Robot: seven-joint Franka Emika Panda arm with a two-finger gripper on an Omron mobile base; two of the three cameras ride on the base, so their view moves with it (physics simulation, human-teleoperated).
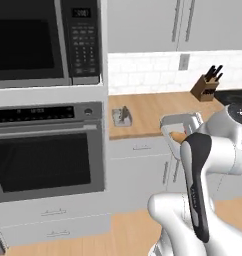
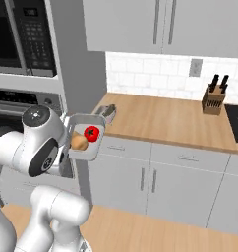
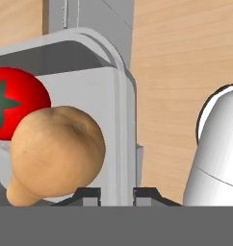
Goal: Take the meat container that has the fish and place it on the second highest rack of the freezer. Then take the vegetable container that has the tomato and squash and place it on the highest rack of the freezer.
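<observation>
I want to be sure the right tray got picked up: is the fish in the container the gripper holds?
No: the vegetable container, clamped at its rim by the gripper, holds a red tomato and a tan squash.

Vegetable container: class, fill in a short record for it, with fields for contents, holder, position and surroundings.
item: vegetable container
contents: red tomato and tan squash
holder: gripper, jaws shut on the tray's rim
position: lifted off the wooden counter, in front of the cabinets
surroundings: knife block at the back of the counter, wall oven to the left

Wood counter [image 2: 160, 120], white tile wall [image 2: 150, 74], grey cabinets [image 2: 155, 24], wall oven [image 1: 43, 150].
</observation>
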